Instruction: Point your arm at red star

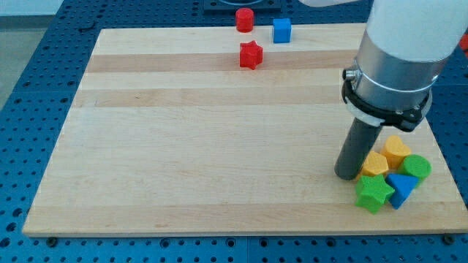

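On the wooden board (183, 146) sit eight blocks: two red, two blue, two yellow and two green, five of them clustered at its lower right corner.

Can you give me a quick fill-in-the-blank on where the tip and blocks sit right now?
1. My tip sits at the left edge of a cluster near the view's bottom ____.
2. The red star lies near the view's ____ edge.
3. The block right of the red cylinder is the ____ cube.
4. The star in the cluster by my tip is ____.

Missing words: right; top; blue; green
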Robot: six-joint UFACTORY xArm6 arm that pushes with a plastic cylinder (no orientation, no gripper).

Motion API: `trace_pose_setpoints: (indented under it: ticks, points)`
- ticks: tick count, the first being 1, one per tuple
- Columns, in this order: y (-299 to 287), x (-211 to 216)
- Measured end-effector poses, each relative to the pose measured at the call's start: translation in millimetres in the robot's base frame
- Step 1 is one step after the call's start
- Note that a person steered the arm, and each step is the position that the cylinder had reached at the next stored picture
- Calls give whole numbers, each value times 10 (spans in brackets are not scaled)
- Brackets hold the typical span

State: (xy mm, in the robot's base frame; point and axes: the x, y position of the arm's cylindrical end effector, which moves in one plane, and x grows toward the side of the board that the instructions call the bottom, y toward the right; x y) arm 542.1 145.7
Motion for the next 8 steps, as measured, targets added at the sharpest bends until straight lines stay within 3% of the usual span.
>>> trace_pose_setpoints:
  ticks: [1,2,3,4,6,8]
  points:
    - [-364,0]
    - [-1131,-230]
    - [-1961,-802]
    - [-2431,-1270]
    - [-2688,-1464]
    - [-3354,-1636]
